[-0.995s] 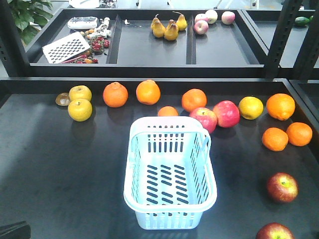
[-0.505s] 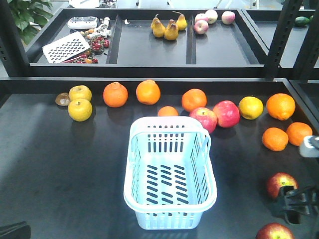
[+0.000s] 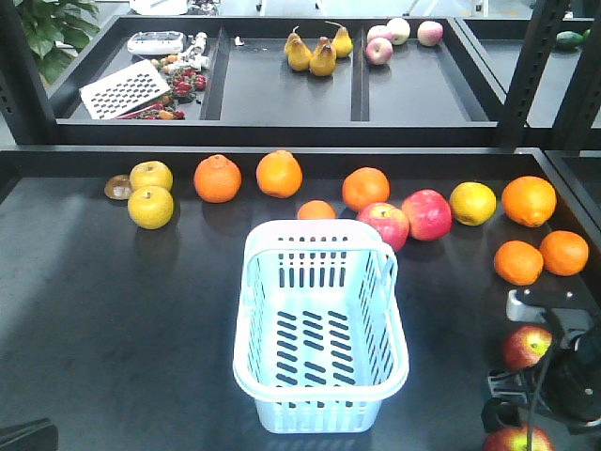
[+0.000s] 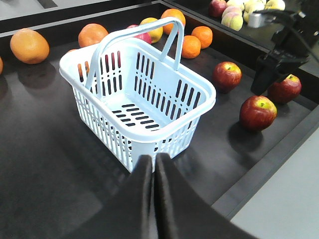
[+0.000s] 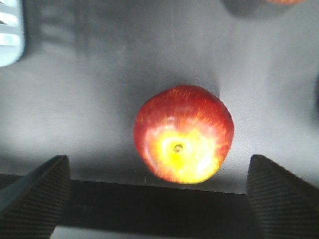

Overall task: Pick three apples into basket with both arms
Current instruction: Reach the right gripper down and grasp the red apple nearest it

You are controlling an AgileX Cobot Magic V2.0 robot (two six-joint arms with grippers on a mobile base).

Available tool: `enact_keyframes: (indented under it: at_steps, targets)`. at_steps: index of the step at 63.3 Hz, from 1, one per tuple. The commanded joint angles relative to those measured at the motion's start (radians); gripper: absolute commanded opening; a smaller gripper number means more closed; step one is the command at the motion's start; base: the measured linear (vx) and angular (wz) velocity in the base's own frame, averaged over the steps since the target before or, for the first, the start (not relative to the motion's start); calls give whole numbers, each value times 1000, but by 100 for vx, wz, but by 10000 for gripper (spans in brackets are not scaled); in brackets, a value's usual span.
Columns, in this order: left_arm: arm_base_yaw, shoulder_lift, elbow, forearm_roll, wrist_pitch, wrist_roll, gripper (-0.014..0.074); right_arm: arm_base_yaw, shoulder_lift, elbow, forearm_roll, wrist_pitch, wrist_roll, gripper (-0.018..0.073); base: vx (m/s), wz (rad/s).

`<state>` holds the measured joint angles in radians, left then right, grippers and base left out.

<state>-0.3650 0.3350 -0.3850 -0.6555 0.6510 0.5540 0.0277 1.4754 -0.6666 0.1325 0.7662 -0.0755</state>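
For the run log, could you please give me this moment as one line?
right gripper open above apple, not gripped | left gripper shut | basket empty

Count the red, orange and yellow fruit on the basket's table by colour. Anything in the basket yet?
Dark maroon-red apples: 3
Brighter pinkish-red apples: 2
Round orange citrus fruits: 7
Round yellow fruits: 3
Total: 15
Inside the pale blue-white slotted plastic basket: 0

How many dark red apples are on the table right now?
3 dark red apples, all right of the basket: one nearest it, one by the table's front edge, one beside the right arm. None seems hidden.
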Motion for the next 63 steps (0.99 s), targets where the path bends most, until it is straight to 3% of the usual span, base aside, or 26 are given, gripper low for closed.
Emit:
enact_keyframes:
  at_steps: [1,43,52,63]
  targets:
    - [-1,8,-25,-36,-46,-6,-8,-5,26,-27,-10,-23,8,668,0,0]
    - [-1,8,-25,-36,-34,-6,-8,-5,286,-27,-35,-93,24,619,0,0]
    - [-1,8,-25,-35,-28,-6,-8,-5,271,-27,-34,-93,11,466,0,0]
    - [-1,8,-25,-34,-28,-6,-8,-5,155,-27,-34,-76,-5,130,0,0]
